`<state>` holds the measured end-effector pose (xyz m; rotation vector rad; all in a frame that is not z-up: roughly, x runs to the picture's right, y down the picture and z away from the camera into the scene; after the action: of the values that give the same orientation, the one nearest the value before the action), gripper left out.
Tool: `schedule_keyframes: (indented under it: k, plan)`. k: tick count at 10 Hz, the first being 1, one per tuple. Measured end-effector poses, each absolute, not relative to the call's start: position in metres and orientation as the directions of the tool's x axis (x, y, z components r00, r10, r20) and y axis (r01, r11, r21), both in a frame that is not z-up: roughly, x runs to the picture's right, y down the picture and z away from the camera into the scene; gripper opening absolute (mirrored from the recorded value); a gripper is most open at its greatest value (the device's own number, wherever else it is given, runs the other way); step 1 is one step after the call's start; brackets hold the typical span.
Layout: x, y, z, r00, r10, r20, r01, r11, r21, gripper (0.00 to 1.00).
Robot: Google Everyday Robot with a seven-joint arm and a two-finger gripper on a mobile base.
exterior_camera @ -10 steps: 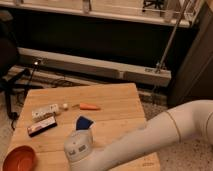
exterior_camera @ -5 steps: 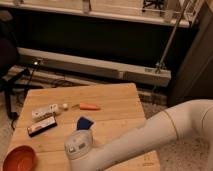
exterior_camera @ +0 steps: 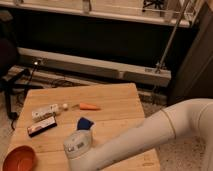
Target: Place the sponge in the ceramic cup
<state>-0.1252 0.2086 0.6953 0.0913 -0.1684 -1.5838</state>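
Observation:
The dark blue sponge point(exterior_camera: 84, 123) lies near the middle of the wooden table point(exterior_camera: 115, 100), one corner pointing toward me. My gripper point(exterior_camera: 81, 133) is at the end of the white arm that reaches in from the right. It is right at the sponge's near edge, mostly hidden behind the round white wrist point(exterior_camera: 77, 145). Whether it touches the sponge I cannot tell. The orange-red ceramic cup point(exterior_camera: 19, 159) stands at the table's near left corner, well left of the gripper, and nothing shows inside it.
A carrot point(exterior_camera: 90, 106) lies just beyond the sponge, with a small white ball point(exterior_camera: 65, 106) beside it. Left of the sponge sit a white oblong box point(exterior_camera: 45, 111) and a dark bar-shaped box point(exterior_camera: 42, 126). Cables and a rail run along the floor behind the table.

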Motion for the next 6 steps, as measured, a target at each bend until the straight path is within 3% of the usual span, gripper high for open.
schedule_keyframes:
  k: [6]
  plan:
    - [-0.1287,0.2058,0.6938,-0.011,-0.999,0.048,0.988,-0.003,0.156,0.74]
